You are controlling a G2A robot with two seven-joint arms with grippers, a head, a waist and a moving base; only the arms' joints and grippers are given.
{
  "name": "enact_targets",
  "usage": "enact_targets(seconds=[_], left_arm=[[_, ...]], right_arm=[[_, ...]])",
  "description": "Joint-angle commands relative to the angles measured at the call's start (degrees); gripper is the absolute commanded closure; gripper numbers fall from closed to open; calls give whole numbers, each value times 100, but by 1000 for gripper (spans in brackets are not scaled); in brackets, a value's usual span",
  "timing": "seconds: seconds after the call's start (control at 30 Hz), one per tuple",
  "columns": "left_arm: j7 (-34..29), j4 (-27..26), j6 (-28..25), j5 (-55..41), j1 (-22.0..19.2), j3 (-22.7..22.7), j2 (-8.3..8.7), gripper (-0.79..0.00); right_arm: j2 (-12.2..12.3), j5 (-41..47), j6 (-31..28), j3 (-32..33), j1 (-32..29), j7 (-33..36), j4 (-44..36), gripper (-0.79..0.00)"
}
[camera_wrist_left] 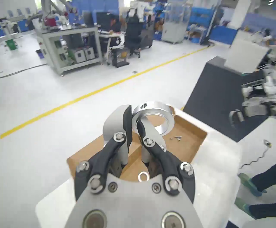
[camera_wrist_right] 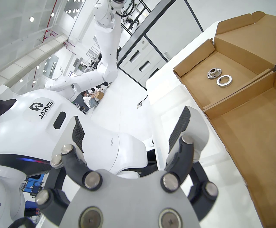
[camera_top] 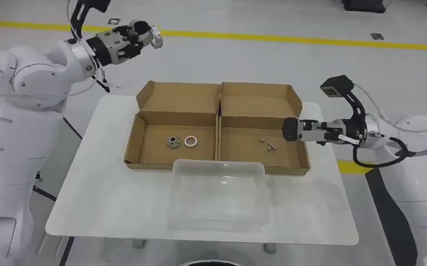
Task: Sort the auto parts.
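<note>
left end effector [camera_top: 142, 36] held high beyond the table's [camera_top: 94, 199] far left corner, clenched on a shiny machined collar [camera_wrist_left: 153, 116], one finger through its bore; likely bound for the round parts. left cardboard box [camera_top: 135, 136]: hubbed flange [camera_top: 173, 141] and flat ring [camera_top: 191, 141], just beside each other. clear plastic bin [camera_top: 219, 164] in front. right box [camera_top: 304, 156]: small bolts [camera_top: 268, 143]. right end effector [camera_top: 290, 129] released, at that box's right wall.

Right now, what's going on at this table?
The left gripper, raised beyond the far left of the table, is shut on a ring. The right gripper hangs open at the right box's outer edge. The left box holds a flange and a second ring; the right box holds small screws. A clear bin stands in front of both.
</note>
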Motion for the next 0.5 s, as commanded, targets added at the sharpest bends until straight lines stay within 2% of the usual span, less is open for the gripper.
enact_targets(seconds=[0.0,0.17,0.33,0.47], left_arm=[[-182,95,109,469,-31,143,-1,0],[-732,303,145,1234,-106,385,14,0],[-1838,655,-499,1529,-345,723,30,0],[-2161,941,-977,1661,-588,986,6,0]], right_arm=[[0,0,0,0,0,0,0,-785],[0,0,0,0,0,0,0,-785],[0,0,0,0,0,0,0,-785],[0,0,0,0,0,0,0,-785]])
